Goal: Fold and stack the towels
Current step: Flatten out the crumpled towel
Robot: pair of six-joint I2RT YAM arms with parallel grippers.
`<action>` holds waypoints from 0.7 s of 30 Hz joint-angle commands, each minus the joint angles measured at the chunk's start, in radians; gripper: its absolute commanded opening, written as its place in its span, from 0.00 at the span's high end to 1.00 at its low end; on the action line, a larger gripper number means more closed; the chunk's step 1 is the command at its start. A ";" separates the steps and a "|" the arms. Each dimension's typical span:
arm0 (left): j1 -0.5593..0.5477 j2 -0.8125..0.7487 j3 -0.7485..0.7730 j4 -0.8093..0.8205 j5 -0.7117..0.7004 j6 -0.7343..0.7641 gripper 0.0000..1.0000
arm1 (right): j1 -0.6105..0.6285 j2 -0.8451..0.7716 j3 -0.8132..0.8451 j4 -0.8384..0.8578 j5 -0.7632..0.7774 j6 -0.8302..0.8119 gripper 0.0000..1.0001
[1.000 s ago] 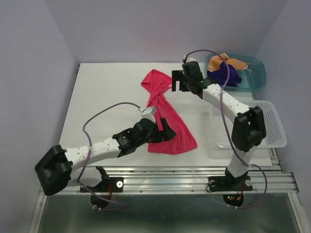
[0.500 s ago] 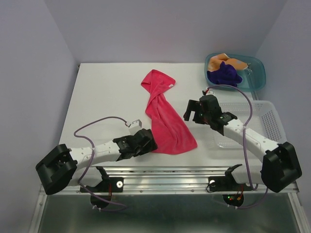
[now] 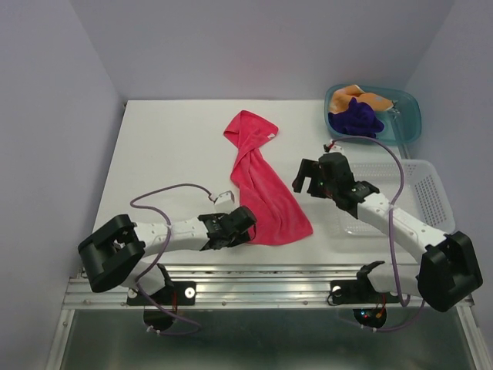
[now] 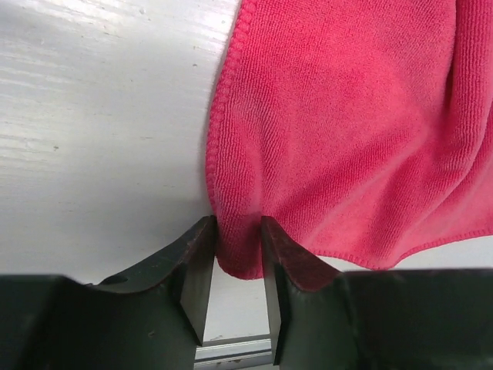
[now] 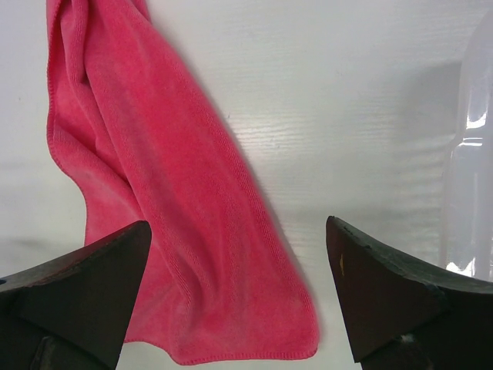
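The pink-red towel (image 3: 266, 189) lies rumpled lengthwise on the white table, its far end bunched. My left gripper (image 3: 245, 225) sits low at the towel's near left corner. In the left wrist view, my left gripper (image 4: 237, 247) is shut on that corner of the pink-red towel (image 4: 347, 131), cloth pinched between both jaws. My right gripper (image 3: 303, 179) hovers open beside the towel's right edge. In the right wrist view, my right gripper (image 5: 239, 227) spreads wide above the towel's near right part (image 5: 169, 216). The purple towel (image 3: 356, 118) and the orange towel (image 3: 368, 98) lie crumpled in the teal bin (image 3: 408, 123).
A clear plastic basket (image 3: 427, 196) stands at the right edge of the table, under and beside my right arm. A metal rail (image 3: 269, 281) runs along the near edge. Purple walls close in the left, back and right sides.
My left gripper came down to the towel's corner and closed on it. My right arm swung from the bin down to the towel's right side.
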 commanded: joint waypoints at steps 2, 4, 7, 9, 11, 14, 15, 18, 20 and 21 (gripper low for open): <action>-0.035 0.096 0.039 -0.194 -0.064 -0.071 0.68 | 0.005 -0.056 -0.034 0.056 0.022 0.010 0.00; -0.035 0.133 0.073 -0.207 -0.077 -0.077 0.93 | 0.004 -0.074 -0.038 0.051 0.023 0.007 0.00; -0.037 0.142 0.112 -0.210 -0.103 -0.064 1.00 | 0.005 -0.099 -0.040 0.030 0.019 -0.001 0.00; -0.037 0.109 0.151 -0.211 -0.145 -0.033 1.00 | 0.010 -0.115 -0.037 0.002 0.017 -0.010 0.00; -0.037 0.074 0.185 -0.211 -0.207 0.022 1.00 | 0.027 -0.125 -0.027 -0.019 0.023 -0.024 0.00; -0.037 -0.026 0.285 -0.205 -0.289 0.114 1.00 | 0.117 -0.131 -0.017 -0.083 0.069 -0.025 0.00; -0.037 -0.044 0.300 -0.199 -0.310 0.136 1.00 | 0.142 -0.132 -0.017 -0.094 0.107 -0.009 0.00; -0.035 -0.117 0.332 -0.152 -0.359 0.224 1.00 | 0.243 -0.123 -0.030 -0.142 0.164 0.027 0.00; -0.029 -0.144 0.340 -0.129 -0.362 0.249 1.00 | 0.297 -0.114 -0.044 -0.177 0.206 0.059 0.00; -0.026 -0.164 0.343 -0.113 -0.365 0.254 1.00 | 0.346 -0.111 -0.049 -0.208 0.253 0.097 0.00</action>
